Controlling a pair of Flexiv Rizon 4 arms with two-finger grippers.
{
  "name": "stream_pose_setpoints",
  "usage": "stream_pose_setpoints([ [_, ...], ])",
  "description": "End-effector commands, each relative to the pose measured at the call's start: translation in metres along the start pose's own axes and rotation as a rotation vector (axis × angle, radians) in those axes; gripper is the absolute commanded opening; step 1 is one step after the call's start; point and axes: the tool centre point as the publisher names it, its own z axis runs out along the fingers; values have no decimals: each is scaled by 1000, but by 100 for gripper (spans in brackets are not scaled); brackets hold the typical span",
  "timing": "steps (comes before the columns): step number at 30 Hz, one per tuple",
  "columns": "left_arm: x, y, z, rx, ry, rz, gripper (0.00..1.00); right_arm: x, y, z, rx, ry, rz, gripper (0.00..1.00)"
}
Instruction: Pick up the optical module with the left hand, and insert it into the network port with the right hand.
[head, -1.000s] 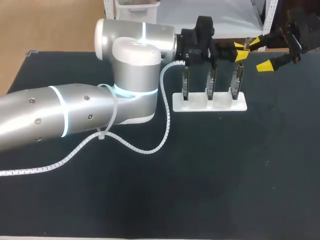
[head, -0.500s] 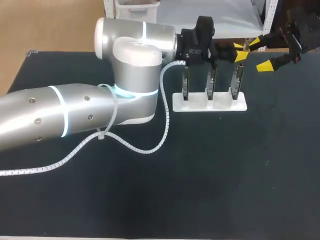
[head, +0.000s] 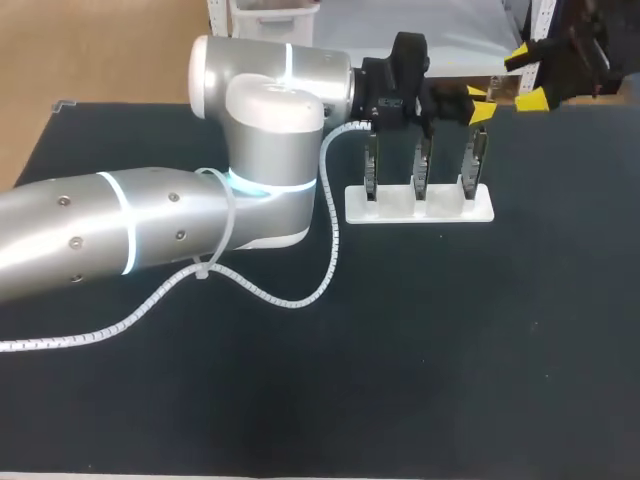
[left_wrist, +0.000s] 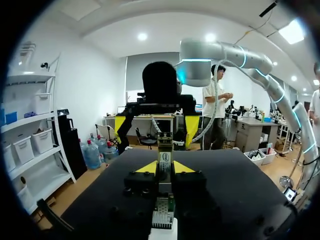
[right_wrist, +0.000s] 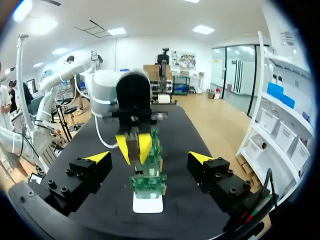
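3 upright cards (head: 422, 165) in 1 white holder (head: 395, 208), far-centre of the table (head: 420, 340). L gripper (head: 480, 103) pinched on the optical module (head: 477, 165), which is in the air, clear of the holder. R gripper (head: 527, 78) spread wide, empty, at the far-right table edge. L arm (head: 150, 230) fills the left side; near half open.

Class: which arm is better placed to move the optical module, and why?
Left. The left claw pinches the silver optical module in the air, clear of the white plastic holder; the right claw hangs open, apart from it.
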Motion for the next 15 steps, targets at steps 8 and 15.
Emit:
stream_pose_setpoints([
  [8,0,-1,0,-3,2,0,0,-18,9,3,-27,2,-16,100],
  [15,0,-1,0,-3,2,0,0,-19,7,11,-47,19,-10,100],
])
